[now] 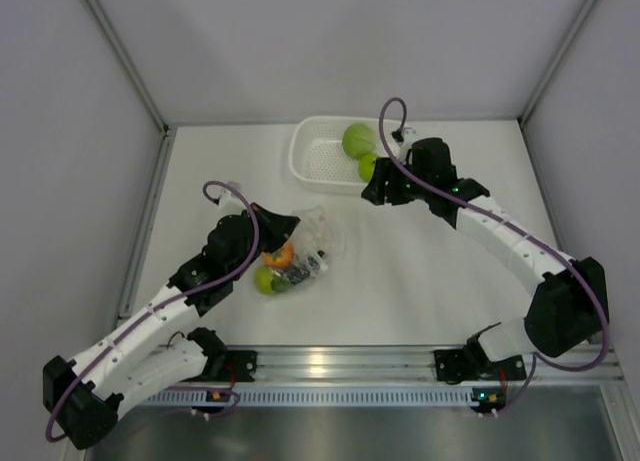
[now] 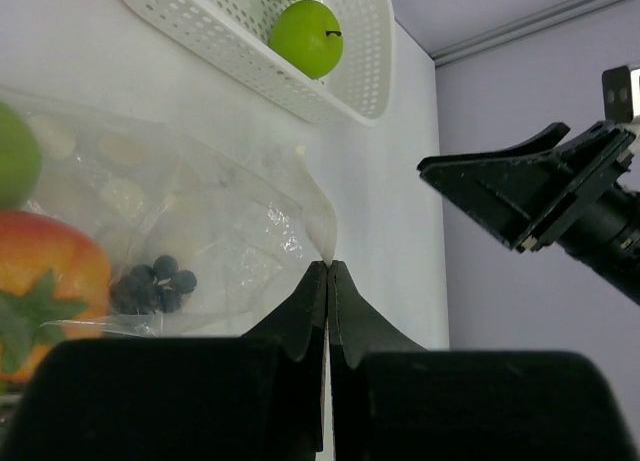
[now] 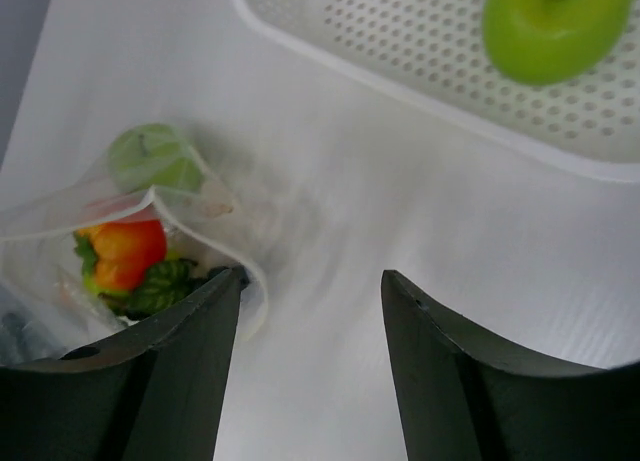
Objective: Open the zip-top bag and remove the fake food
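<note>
zip-top bag (image 1: 320, 231) lies crumpled on the bench (image 1: 430, 271), just at the 9 o'clock side of centre in the top view. one clear edge of it is raised into a peak. left fingers (image 2: 300, 316) are pressed tight together with no gap. the peak of the bag's plastic runs right into their tips, so it looks pinched between them.

inside the bag is a red-yellow fruit (image 1: 280, 253), with a green fruit (image 1: 265, 279) at its 7 o'clock. a dark grape bunch (image 2: 152, 281) sits at the red-yellow fruit's 3 o'clock in the left wrist view. all three are under the plastic.

right fingers (image 3: 195, 331) are spread wide with nothing between them, held over bare bench between the bag and the basket. in the right wrist view one of them sits close to the bag's curled rim; cannot tell if it touches.

white perforated basket (image 1: 320, 161) sits at 12 o'clock on the bench near the far edge. it is about 1 o'clock from the bag and apart from it. it holds a green cabbage (image 1: 358, 139) with a smaller green apple (image 1: 368, 165) at the cabbage's 5 o'clock, just beside it. both are at the basket's 3 o'clock end. in the top view the right arm's wrist overlaps that end of the basket.
</note>
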Robot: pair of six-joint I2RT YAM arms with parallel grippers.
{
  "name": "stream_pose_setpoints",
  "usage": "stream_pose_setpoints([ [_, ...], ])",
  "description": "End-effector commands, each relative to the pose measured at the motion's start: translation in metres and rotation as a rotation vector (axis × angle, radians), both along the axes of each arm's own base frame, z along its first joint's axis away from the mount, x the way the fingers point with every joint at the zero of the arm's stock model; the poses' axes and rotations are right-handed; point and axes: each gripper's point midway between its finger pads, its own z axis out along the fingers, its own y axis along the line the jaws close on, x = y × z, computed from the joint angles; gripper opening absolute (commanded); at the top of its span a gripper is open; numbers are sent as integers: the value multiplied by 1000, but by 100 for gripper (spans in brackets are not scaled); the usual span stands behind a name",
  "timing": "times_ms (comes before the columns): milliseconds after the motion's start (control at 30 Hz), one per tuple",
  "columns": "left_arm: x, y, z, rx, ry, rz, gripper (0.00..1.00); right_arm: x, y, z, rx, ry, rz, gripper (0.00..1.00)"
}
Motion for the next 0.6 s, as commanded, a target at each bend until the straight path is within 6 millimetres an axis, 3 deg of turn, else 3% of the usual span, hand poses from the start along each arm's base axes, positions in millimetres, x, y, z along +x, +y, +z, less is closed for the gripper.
stream_pose_setpoints([
  [0,5,-2,32,-64,-57,11,0,-31,51,15,150,-43,137,59],
  [133,4,-4,33,-70,-56,6,0,-67,90,15,210,-49,252,58],
  [267,4,-5,37,-78,-58,-1,0,-87,126,20,282,-95,331,55],
  [400,3,-6,40,-86,-62,-8,0,-90,151,11,311,-107,325,50],
  [433,3,-6,40,-87,-63,-9,0,-92,158,1,309,-94,331,50],
  [567,2,-6,41,-89,-63,-14,0,-92,176,0,366,-119,325,52],
])
